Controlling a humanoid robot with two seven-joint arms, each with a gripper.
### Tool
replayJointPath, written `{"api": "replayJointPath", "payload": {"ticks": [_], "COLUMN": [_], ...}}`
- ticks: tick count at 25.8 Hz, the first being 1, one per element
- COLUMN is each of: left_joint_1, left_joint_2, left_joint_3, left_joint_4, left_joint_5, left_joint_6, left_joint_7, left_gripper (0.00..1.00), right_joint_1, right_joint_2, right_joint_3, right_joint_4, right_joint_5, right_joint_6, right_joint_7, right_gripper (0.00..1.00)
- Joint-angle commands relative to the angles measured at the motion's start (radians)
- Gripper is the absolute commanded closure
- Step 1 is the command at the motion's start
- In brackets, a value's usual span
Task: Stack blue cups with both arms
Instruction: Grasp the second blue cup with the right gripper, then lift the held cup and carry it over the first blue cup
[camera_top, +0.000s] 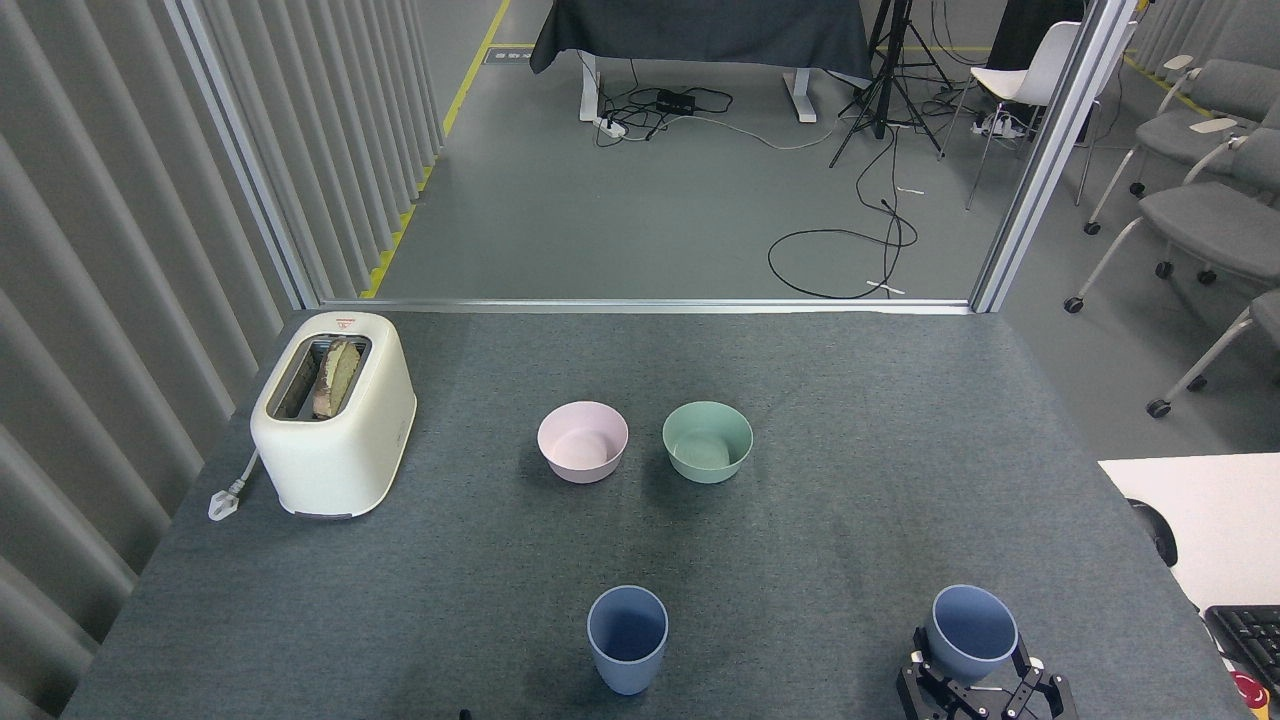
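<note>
Two blue cups stand upright on the grey table near its front edge, one at the centre (627, 638) and one at the right (972, 630). My right gripper (972, 668) comes up from the bottom edge, and its black fingers (917, 672) are spread on either side of the right cup's lower part. I see no clear squeeze on the cup, whose base is hidden behind the gripper. Of my left gripper, only a tiny dark tip (463, 714) shows at the bottom edge, left of the centre cup.
A pink bowl (583, 441) and a green bowl (707, 441) sit side by side mid-table. A cream toaster (333, 414) holding bread stands at the left, its plug beside it. A white desk with a keyboard (1245, 630) adjoins on the right.
</note>
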Motion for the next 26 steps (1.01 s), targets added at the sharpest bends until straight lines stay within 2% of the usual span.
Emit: {"api": "replayJointPath", "payload": {"ticks": [1,4,7,11,14,16,19,22,26], "left_joint_1": [0.002,0.002,0.002,0.004,0.005,0.008,0.01,0.01,0.007], "left_joint_2": [0.0,0.0,0.0,0.001,0.0,0.0,-0.002,-0.002,0.0], "left_joint_3": [0.0,0.0,0.0,0.0,0.0,0.0,0.0,-0.002,-0.002], "left_joint_4": [0.0,-0.001,-0.001,-0.003,-0.003,-0.003,-0.003,-0.003,-0.001], "left_joint_5": [0.0,0.0,0.0,0.0,0.0,0.0,0.0,0.0,-0.002], "left_joint_6": [0.001,0.001,0.001,0.001,0.001,0.001,-0.001,-0.001,0.001], "left_joint_7": [0.0,0.0,0.0,0.0,0.0,0.0,0.0,0.0,-0.006], "left_gripper": [0.0,0.0,0.0,0.0,0.0,0.0,0.0,0.0,0.0], "right_joint_1": [-0.009,-0.007,-0.006,-0.016,-0.118,-0.185,-0.267,-0.274,-0.228], "right_joint_2": [0.001,0.001,0.002,0.01,0.027,0.051,0.108,0.162,0.166], "right_joint_3": [0.003,0.022,0.029,0.032,0.071,0.163,0.276,0.379,0.468], "right_joint_4": [0.008,0.011,0.005,-0.069,-0.105,-0.105,-0.105,-0.112,-0.179], "right_joint_5": [0.001,0.008,0.006,0.005,0.015,0.051,0.144,0.176,0.176], "right_joint_6": [-0.007,-0.007,-0.007,-0.004,-0.002,0.005,0.008,0.002,-0.01], "right_joint_7": [0.002,0.002,0.002,0.036,0.131,0.166,0.202,0.206,0.2], "right_gripper": [0.04,0.27,0.34,0.34,0.34,0.34,0.33,0.31,0.3]}}
